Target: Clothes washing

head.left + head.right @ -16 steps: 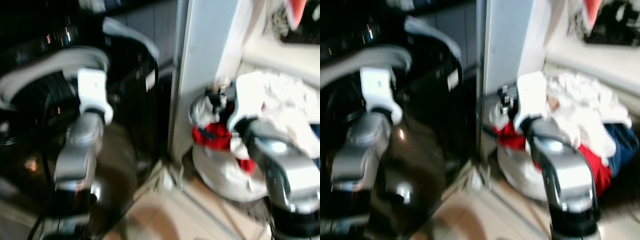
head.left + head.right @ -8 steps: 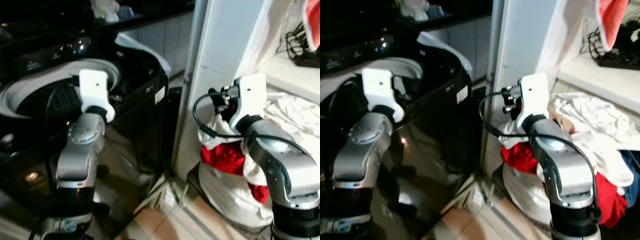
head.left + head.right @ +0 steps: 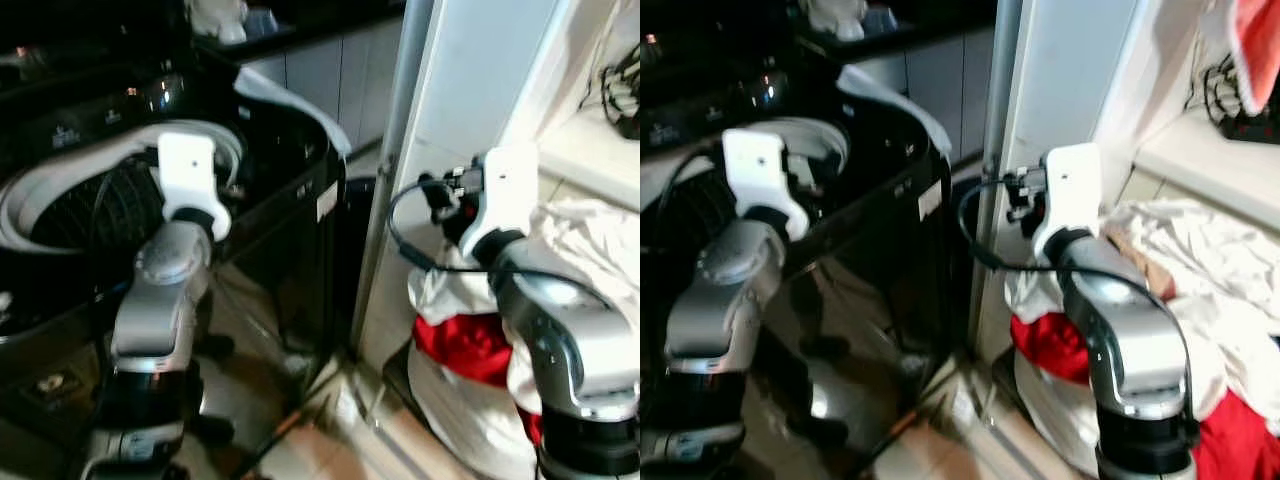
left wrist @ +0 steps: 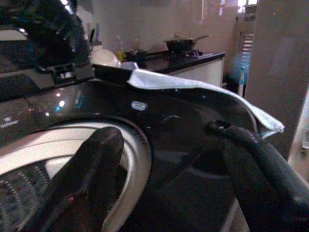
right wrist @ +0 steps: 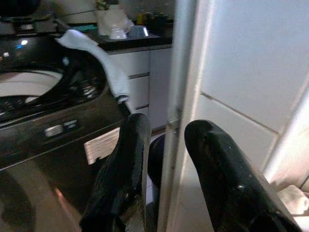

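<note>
- Black fingers of the right gripper (image 5: 164, 179) stand slightly parted and empty, just above the heaped clothes (image 3: 560, 300) it must collect.
- Left gripper (image 4: 169, 169) spreads wide, empty, by the washing machine (image 3: 280, 200), whose open drum (image 3: 90, 200) awaits laundry.

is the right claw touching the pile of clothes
Apart: the right wrist view shows the right claw open and empty in air; the white and red clothes pile lies below it.
</note>
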You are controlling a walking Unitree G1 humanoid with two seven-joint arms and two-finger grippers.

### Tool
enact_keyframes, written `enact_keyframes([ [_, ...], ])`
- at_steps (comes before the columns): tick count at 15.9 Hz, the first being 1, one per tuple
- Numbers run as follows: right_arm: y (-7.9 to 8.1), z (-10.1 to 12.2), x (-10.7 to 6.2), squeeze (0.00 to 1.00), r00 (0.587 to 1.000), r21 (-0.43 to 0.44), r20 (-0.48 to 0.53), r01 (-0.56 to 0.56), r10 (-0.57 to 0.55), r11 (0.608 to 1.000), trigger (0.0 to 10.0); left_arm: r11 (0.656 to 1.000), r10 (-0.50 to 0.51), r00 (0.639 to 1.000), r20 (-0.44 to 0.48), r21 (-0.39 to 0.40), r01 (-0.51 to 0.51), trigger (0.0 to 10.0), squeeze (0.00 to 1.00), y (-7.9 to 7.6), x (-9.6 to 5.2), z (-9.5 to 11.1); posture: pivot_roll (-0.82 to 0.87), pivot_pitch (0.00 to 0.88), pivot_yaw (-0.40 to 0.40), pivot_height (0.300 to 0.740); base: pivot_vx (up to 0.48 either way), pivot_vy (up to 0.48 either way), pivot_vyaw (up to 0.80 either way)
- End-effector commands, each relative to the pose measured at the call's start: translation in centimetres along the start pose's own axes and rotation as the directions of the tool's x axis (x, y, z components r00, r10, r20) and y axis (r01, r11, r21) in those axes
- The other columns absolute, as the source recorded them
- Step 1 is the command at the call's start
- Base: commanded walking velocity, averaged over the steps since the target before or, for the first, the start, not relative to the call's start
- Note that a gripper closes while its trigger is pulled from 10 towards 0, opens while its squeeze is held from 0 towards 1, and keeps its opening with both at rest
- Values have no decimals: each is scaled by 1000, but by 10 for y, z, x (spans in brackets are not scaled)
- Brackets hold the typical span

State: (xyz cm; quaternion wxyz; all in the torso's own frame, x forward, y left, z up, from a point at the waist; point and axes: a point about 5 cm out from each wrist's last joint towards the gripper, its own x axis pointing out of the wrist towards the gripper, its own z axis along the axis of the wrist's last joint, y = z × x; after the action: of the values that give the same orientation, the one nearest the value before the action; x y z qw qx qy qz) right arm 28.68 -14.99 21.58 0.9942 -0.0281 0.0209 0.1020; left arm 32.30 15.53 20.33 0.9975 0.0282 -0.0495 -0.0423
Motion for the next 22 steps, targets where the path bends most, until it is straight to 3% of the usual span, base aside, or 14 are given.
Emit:
enact_keyframes([
  [1, -8, 2, -2, 0, 999, 10, 0, 35, -35, 999, 10000, 999, -36, 999, -14, -11, 35, 10000, 0, -8, 1, -2, 2, 0, 27, 740, 0, 0, 0],
  [3, -15, 4, -2, 0, 999, -23, -8, 52, -53, 998, 10000, 998, -53, 998, -14, -31, 53, 10000, 0, -10, 0, -2, 0, 0, 27, 740, 0, 0, 0],
  [4, -26, 8, -3, 161, 998, -64, -10, 67, -68, 996, 10000, 996, -85, 996, -12, -33, 84, 10000, 0, -13, 0, -2, -1, 0, 28, 740, 0, 0, 0],
  [5, -36, 12, -4, 1000, 997, -81, -19, 77, -79, 994, 10000, 993, -115, 993, -9, -32, 115, 10000, 0, -15, -1, -2, -2, 0, 27, 740, 0, 0, 0],
  [8, -81, 21, -15, 1000, 979, -192, -132, 127, -154, 973, 10000, 966, -259, 966, 6, -23, 259, 10000, 0, -25, -7, 0, -6, 0, 28, 740, 0, 0, 0],
  [9, -87, 21, -17, 1000, 974, -201, -146, 140, -172, 969, 10000, 961, -274, 962, 8, -27, 274, 10000, 0, -25, -7, 0, -6, 0, 28, 740, 0, 0, 0],
  [11, -127, 18, -29, 1000, 931, -154, -211, 269, -298, 951, 10000, 938, -344, 939, 8, -34, 344, 10000, 0, -31, -8, 1, -16, 0, 33, 740, 0, 0, 0],
  [15, -159, 8, -38, 1000, 889, -88, -308, 330, -341, 940, 10000, 894, -446, 895, 4, -36, 446, 10000, 0, -40, -13, 2, -19, 0, 33, 740, 0, 0, 0],
  [17, -181, 6, -38, 1000, 857, -76, -325, 398, -400, 914, 10000, 858, -512, 859, 6, -48, 512, 10000, 0, -46, -17, 3, -18, 0, 30, 740, 0, 0, 0],
  [18, -189, 5, -40, 1000, 836, -82, -339, 431, -432, 899, 10000, 797, -600, 800, 15, -70, 600, 10000, 0, -53, -23, 5, -12, 0, 20, 740, 0, 0, 0],
  [19, -191, 4, -40, 1000, 829, -84, -344, 441, -441, 894, 10000, 772, -631, 775, 20, -76, 631, 10000, 0, -55, -26, 7, -12, 0, 20, 740, 0, 0, 0],
  [21, -202, -8, -45, 1000, 780, -79, -402, 492, -479, 867, 10000, 611, -789, 614, 24, -76, 788, 10000, 0, -62, -46, 11, -4, 0, 10, 740, 0, 0, 0],
  [22, -205, -14, -46, 1000, 766, -38, -428, 515, -480, 856, 10000, 561, -825, 564, 18, -87, 823, 10000, 0, -63, -52, 11, -4, 0, 10, 740, 0, 0, 0],
])
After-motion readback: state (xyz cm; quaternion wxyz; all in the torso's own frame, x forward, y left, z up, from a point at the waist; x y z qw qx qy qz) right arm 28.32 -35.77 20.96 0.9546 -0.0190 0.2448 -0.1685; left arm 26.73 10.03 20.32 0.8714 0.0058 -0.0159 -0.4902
